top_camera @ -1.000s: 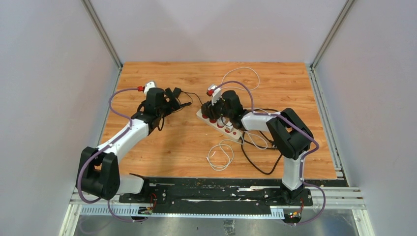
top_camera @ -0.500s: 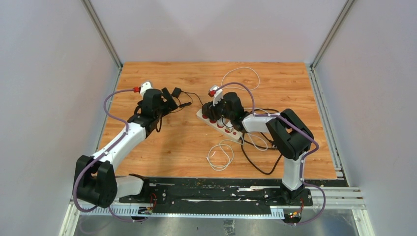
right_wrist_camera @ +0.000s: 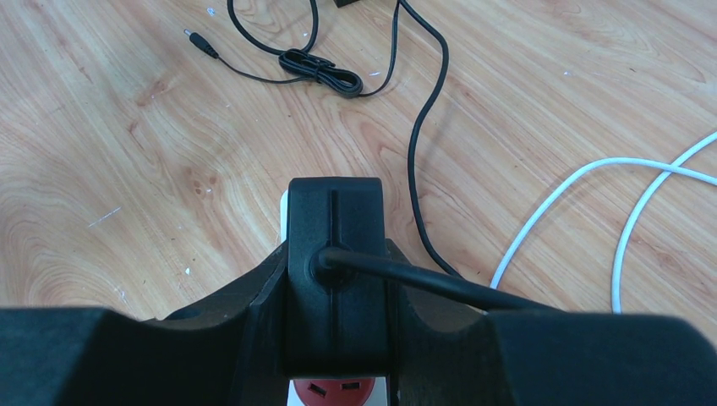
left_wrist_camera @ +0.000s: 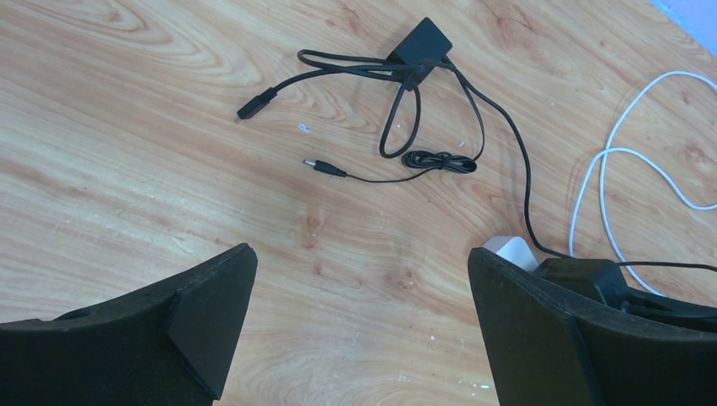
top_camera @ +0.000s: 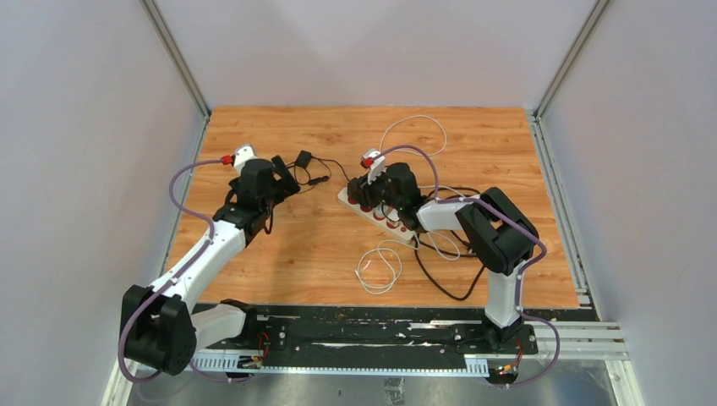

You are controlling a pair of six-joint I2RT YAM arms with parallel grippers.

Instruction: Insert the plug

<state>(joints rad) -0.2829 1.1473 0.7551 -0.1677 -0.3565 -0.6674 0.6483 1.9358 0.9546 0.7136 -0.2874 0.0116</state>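
Plug (right_wrist_camera: pixel 336 245), black, sits clamped in the right hand (right_wrist_camera: pixel 336 292), power strip (right_wrist_camera: pixel 331 392) just beneath; left hand (left_wrist_camera: pixel 359 313) spread wide above the tabletop (left_wrist_camera: pixel 127 127), adapter (left_wrist_camera: pixel 420 44) lying ahead.

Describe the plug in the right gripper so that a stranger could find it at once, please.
On the wooden table, find the white power strip with red sockets. At its far end the right gripper clamps a blocky black plug; the other black adapter lies loose, with thin cables.
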